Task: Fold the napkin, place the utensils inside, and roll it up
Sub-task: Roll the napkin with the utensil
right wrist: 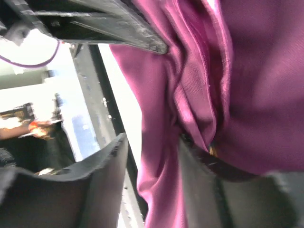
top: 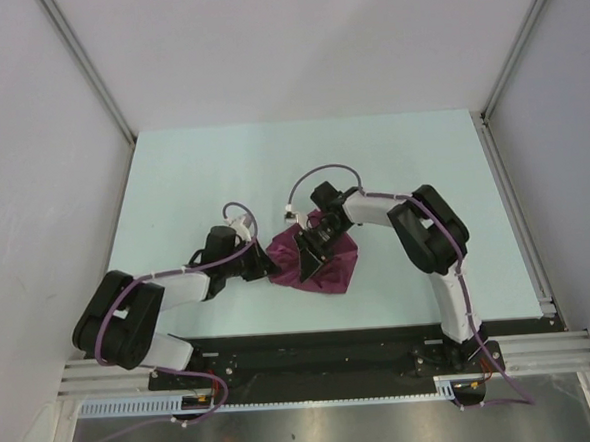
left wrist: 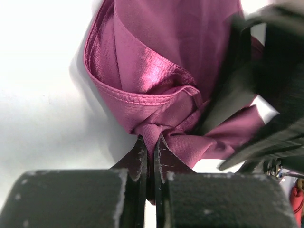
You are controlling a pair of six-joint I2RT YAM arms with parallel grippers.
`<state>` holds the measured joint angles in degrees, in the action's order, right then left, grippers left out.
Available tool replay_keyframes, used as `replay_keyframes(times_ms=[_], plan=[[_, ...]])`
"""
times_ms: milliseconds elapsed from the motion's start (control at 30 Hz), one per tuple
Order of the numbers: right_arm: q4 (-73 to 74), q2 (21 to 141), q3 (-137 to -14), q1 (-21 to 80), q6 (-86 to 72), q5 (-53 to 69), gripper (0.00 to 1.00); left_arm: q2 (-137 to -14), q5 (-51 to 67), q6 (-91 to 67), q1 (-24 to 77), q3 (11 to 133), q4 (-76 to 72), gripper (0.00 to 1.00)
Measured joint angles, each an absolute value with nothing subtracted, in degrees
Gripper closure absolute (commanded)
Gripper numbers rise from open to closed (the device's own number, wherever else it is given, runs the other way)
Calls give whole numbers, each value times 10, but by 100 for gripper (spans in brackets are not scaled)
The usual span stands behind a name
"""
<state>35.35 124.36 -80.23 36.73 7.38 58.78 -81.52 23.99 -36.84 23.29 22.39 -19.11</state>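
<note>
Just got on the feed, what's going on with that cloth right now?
Both arms are on the magenta napkin, bunched up on the table. The left hand is shut, pinching a gathered fold. The right hand has cloth between its fingers, which stand apart. No spoon is plainly visible.

A robot lab cell: pale table (top: 372, 166) enclosed by white panels (top: 294, 41) and aluminium rails (top: 543, 346).

Two black-and-white arms (top: 374, 208), purple cables (top: 322, 169) looping along them (jaws black, scuffed).
</note>
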Motion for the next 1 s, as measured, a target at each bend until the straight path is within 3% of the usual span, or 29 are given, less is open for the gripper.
replay_keyframes(times_ms=[100,333,467,700,767,1000], plan=[[339,1180,-784,366,69,533,30,-820,233,-359,234,246,-152,100],[246,959,-652,402,55,340,21,-848,232,-344,234,287,-102,100],[199,882,-566,485,53,216,21,-859,239,-339,233,300,-90,100],[161,877,-510,558,63,63,23,-864,244,-334,231,309,-79,100],[150,881,-510,559,66,45,27,-864,244,-334,231,309,-78,100],[140,936,-518,545,77,62,67,-864,244,-334,231,309,-77,100]])
